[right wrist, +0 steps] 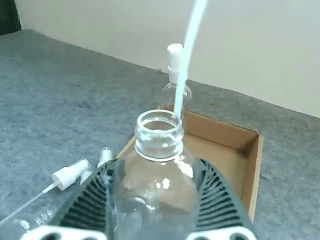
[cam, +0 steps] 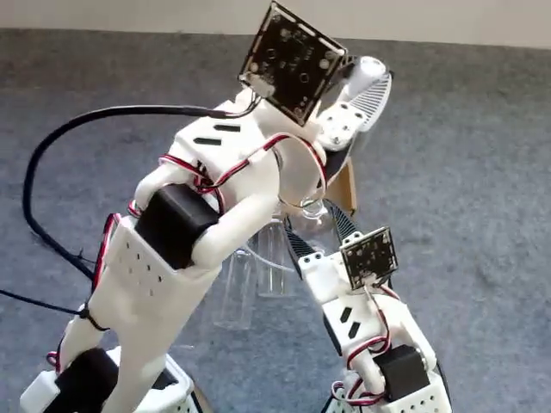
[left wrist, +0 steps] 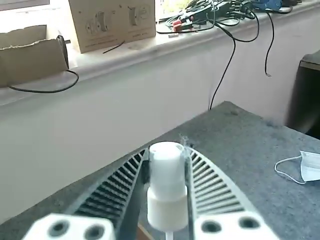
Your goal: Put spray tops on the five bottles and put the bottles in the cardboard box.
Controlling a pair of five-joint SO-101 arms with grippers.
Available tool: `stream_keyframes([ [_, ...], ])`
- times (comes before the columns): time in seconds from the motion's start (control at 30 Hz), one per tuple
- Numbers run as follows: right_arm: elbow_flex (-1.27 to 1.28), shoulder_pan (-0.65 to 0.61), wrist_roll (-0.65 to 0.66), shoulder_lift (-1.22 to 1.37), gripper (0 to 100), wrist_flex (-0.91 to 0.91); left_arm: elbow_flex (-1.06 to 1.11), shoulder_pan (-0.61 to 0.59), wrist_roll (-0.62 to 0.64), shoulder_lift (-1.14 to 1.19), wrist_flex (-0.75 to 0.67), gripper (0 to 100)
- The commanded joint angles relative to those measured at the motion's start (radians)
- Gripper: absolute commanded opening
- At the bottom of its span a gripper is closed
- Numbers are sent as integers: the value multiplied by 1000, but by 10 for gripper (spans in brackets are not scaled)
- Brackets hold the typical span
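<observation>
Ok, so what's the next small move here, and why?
Probably lower the left arm straight down, feeding the tube into the bottle. The left jaws are shut on the spray top, the right jaws hold the bottle upright, and the tube's tip sits at the rim of the open neck, so the top is not yet seated.

We saw a grey, felt-like tabletop (cam: 482, 172). An open cardboard box (right wrist: 252, 155) sat on it, and loose spray tops (right wrist: 70, 174) lay near the box. Clear bottles (cam: 234, 292) lay on their sides on the cloth, and a face mask (left wrist: 306, 167) lay there too.
</observation>
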Motion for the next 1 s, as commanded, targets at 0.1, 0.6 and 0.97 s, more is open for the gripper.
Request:
stream_keyframes([
  [0.1,-7,-1,-9,-10,4,-22,-7,18,8,-38,-6,6],
  [0.6,-7,-1,-9,-10,4,-22,-7,18,6,-107,11,6],
  [0.97,-10,-1,-9,-10,4,2,65,10,6,-113,75,6],
])
